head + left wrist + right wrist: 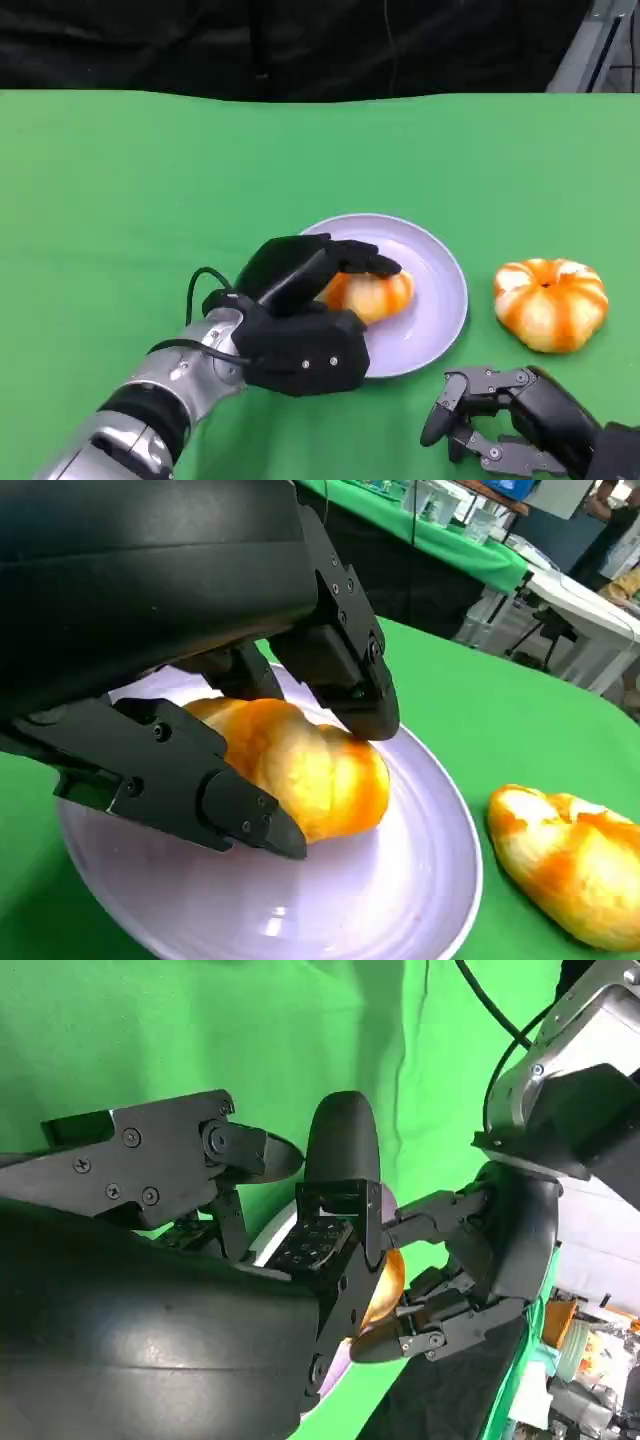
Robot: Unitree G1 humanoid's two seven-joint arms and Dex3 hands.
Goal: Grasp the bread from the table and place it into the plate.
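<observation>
Left hand [300, 325] around bread [372, 295]

A glossy golden-orange bread roll with pale cream patches [372, 294] sits upright inside the round pale-lavender plate [440, 310], toward the plate's left half, resting on its flat bottom. A second bread, round and pumpkin-shaped with orange and white ridges [551, 303], sits upright on the green cloth just right of the plate, apart from its rim.
</observation>
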